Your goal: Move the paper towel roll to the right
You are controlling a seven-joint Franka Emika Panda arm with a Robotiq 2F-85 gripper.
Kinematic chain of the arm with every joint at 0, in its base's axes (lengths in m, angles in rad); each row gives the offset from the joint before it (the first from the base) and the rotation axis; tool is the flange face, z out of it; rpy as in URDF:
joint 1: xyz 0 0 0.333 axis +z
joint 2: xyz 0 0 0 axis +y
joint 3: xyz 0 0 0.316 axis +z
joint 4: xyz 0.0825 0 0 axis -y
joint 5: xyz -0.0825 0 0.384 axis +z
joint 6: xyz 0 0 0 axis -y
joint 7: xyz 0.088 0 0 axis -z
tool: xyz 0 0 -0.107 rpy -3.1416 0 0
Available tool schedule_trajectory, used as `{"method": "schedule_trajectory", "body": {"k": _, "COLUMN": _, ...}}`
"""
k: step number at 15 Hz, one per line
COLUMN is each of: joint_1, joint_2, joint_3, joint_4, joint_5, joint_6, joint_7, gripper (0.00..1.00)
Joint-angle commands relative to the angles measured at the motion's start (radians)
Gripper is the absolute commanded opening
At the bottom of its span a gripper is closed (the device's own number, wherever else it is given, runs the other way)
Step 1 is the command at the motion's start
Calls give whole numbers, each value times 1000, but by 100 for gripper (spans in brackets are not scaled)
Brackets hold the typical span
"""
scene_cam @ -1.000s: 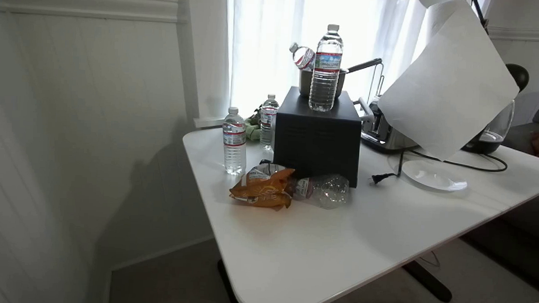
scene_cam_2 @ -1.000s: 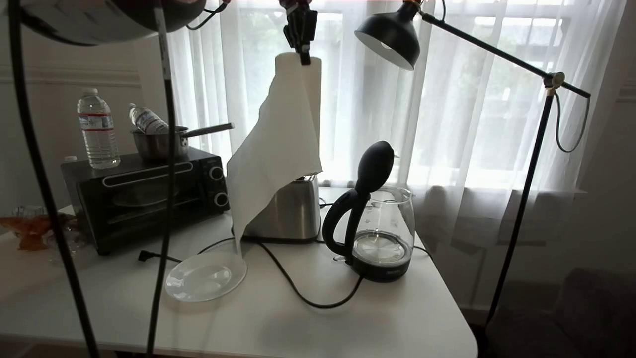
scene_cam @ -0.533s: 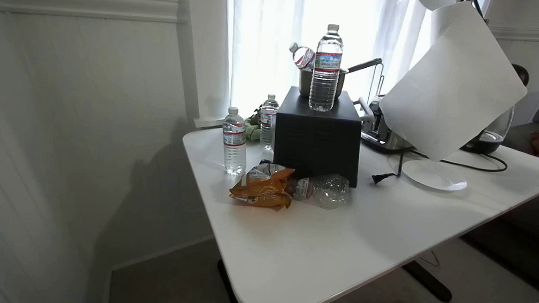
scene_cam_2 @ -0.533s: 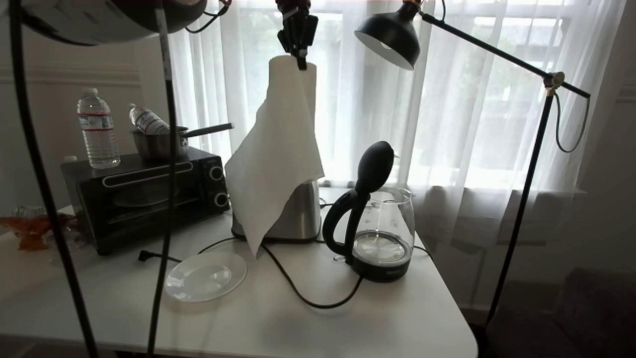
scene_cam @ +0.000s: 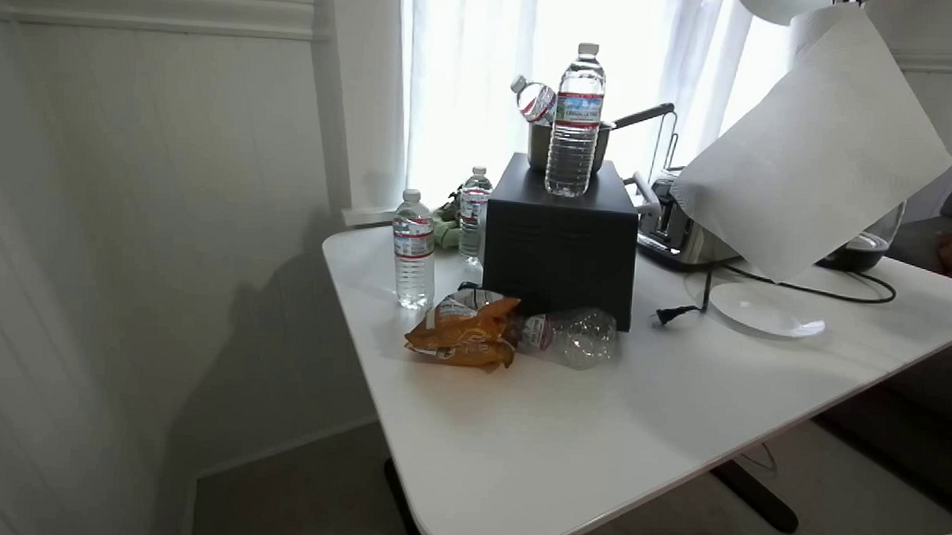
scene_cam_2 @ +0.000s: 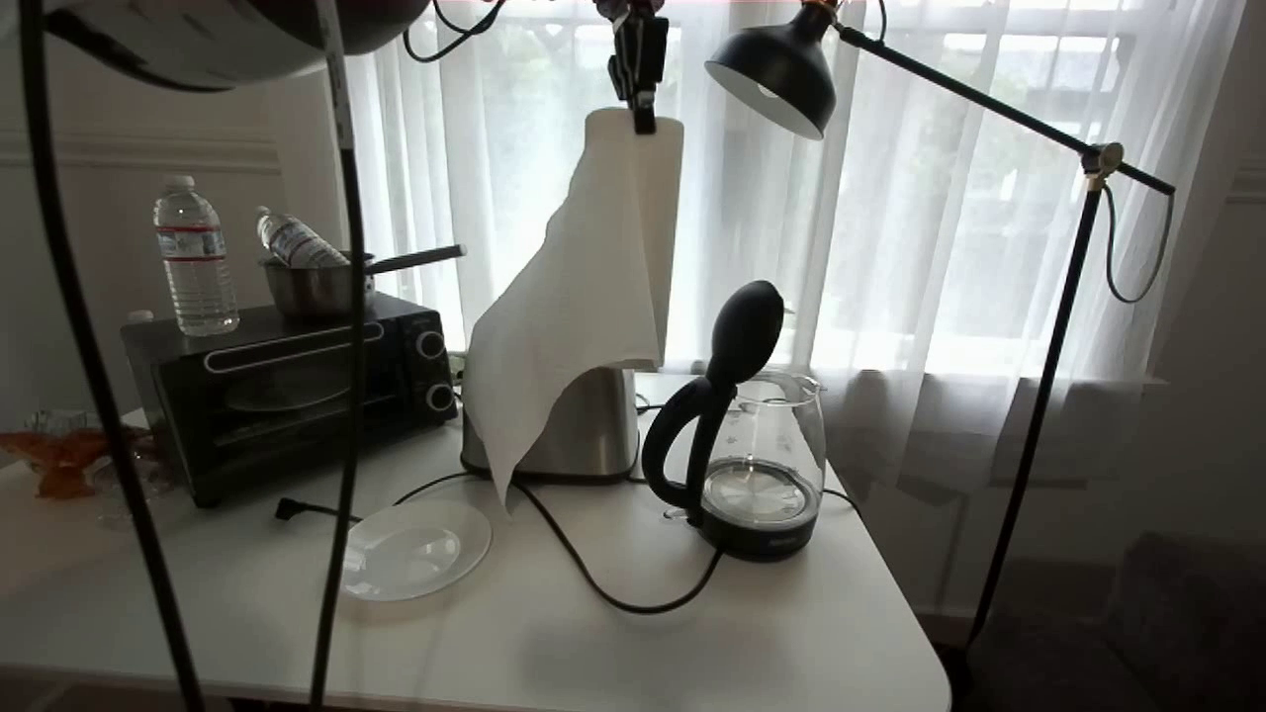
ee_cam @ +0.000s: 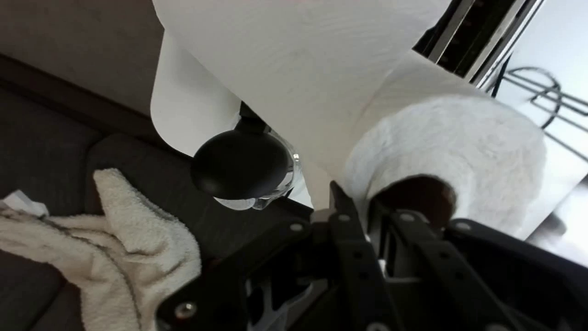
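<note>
Pinching the paper towel roll [scene_cam_2: 598,267] by its rim in the gripper [ee_cam: 358,202] (apparently straddling its wall); suspended below, with long axis near upright. Probably carry right next, toward the kettle [scene_cam_2: 760,489].

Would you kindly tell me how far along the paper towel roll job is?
Done: the grasp; in the wrist view, the jaws pinch the wall of the paper towel roll. In hand, seemingly: the carry; in an exterior view the roll looks raised, its loose sheet hanging in front of the toaster. Remaining, probably: setting it down and releasing; the jaws hold it.
</note>
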Motion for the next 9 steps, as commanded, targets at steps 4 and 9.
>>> {"method": "schedule_trajectory", "body": {"k": 4, "joint_1": -50, "joint_2": 15, "joint_3": 14, "joint_4": -3, "joint_5": 80, "joint_6": 72, "joint_7": 329, "gripper": 3}}
{"method": "schedule_trajectory", "body": {"k": 9, "joint_1": -3, "joint_2": 64, "joint_3": -36, "joint_4": -3, "joint_5": -1, "joint_6": 172, "joint_7": 558, "gripper": 3}}
